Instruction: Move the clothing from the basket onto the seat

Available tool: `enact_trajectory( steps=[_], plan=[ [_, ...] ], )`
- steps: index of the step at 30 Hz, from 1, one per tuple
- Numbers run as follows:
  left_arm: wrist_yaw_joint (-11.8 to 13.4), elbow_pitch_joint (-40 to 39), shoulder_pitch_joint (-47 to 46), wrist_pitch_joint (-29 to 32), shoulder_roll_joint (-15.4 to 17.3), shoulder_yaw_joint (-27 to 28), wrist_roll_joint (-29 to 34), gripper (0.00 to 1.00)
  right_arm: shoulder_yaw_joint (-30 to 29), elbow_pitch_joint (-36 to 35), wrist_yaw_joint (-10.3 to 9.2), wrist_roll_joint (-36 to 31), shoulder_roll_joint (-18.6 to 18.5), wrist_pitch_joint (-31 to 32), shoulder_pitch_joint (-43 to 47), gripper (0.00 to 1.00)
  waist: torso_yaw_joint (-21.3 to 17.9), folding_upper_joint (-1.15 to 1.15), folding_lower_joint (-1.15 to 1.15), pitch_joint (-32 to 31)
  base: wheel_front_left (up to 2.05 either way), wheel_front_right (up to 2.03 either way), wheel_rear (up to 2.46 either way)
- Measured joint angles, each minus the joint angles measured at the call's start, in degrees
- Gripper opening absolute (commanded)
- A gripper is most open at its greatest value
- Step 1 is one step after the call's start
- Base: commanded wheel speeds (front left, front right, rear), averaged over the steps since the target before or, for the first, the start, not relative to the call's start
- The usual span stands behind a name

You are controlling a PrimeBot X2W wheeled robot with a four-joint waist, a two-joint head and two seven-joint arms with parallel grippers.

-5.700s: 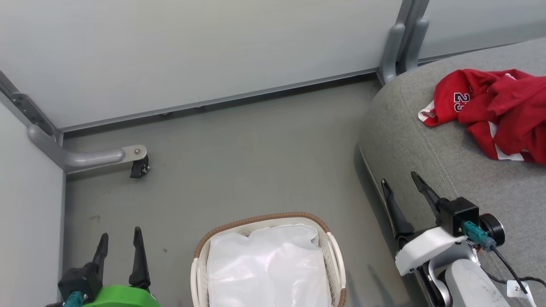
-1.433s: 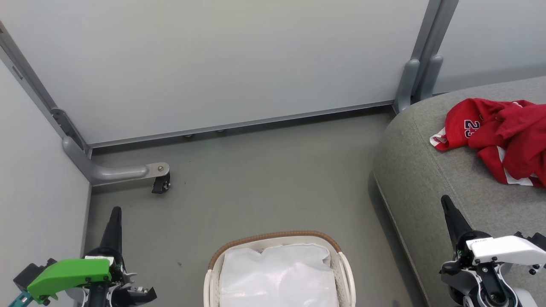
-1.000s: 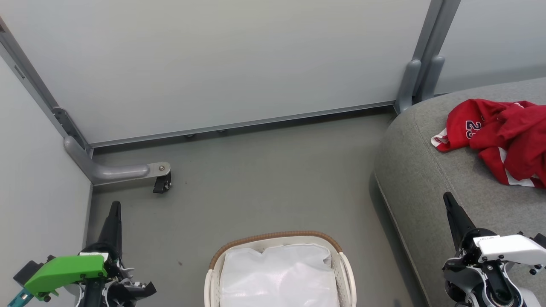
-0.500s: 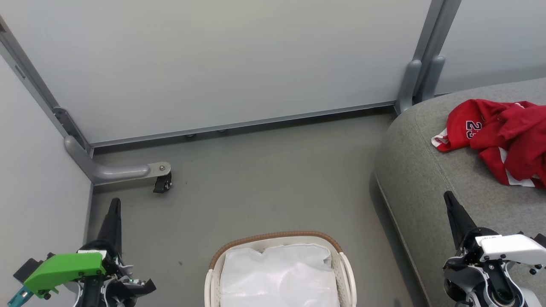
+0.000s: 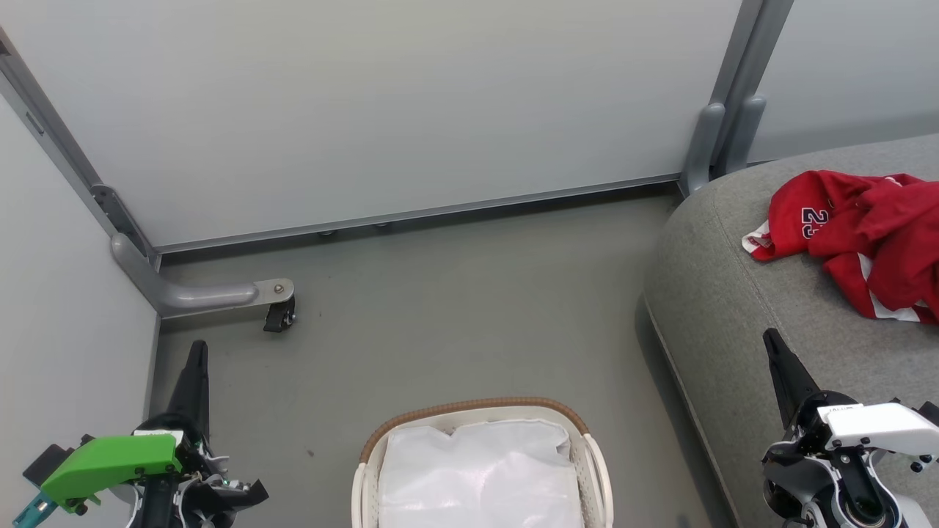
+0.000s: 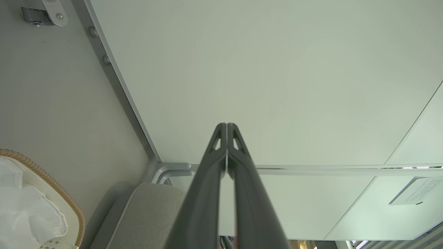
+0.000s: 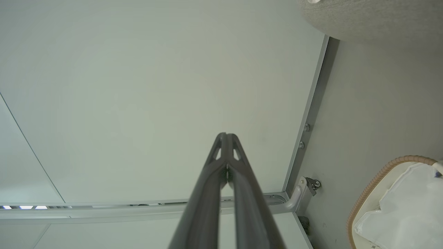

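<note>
A pale partition wall (image 5: 381,103) is running across the back, and the grey floor (image 5: 455,308) is spreading out below it. The seat (image 5: 733,308), a grey upholstered sofa cushion, is bulging in from the right. The basket (image 5: 469,405) is sitting on the floor at the bottom centre, with a strip of floor between it and the seat, and a plain white sheet (image 5: 477,477) is filling it. The clothing (image 5: 866,227), red with white trim and a number 23, is lying crumpled on the seat by the right edge. The left gripper (image 5: 196,359) is hovering over the floor at the lower left, its fingers pressed together and holding nothing. The right gripper (image 5: 772,345) is hanging over the seat's front part, likewise closed tight and empty. A small black caster (image 5: 277,317) is resting on the floor under a metal bracket (image 5: 198,295) by the left wall.
</note>
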Motion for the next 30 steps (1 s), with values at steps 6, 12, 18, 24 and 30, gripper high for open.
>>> enact_trajectory(
  steps=[6,12,18,24,30],
  plan=[
    [0.0,0.0,0.0,0.0,0.0,0.0,0.0,0.00,0.0,0.0,0.00,0.0,0.0,0.0,0.0,0.00,0.0,0.00,0.00,0.0,0.00,0.00,0.00],
    [0.0,0.0,0.0,0.0,0.0,0.0,0.0,0.00,0.0,0.0,0.00,0.0,0.0,0.0,0.0,0.00,0.0,0.00,0.00,0.0,0.00,0.00,0.00],
    [0.0,0.0,0.0,0.0,0.0,0.0,0.0,0.00,0.0,0.0,0.00,0.0,0.0,0.0,0.0,0.00,0.0,0.00,0.00,0.0,0.00,0.00,0.00],
    [0.0,0.0,0.0,0.0,0.0,0.0,0.0,0.00,0.0,0.0,0.00,0.0,0.0,0.0,0.0,0.00,0.0,0.00,0.00,0.0,0.00,0.00,0.00],
    [0.0,0.0,0.0,0.0,0.0,0.0,0.0,0.00,0.0,0.0,0.00,0.0,0.0,0.0,0.0,0.00,0.0,0.00,0.00,0.0,0.00,0.00,0.00]
  ],
)
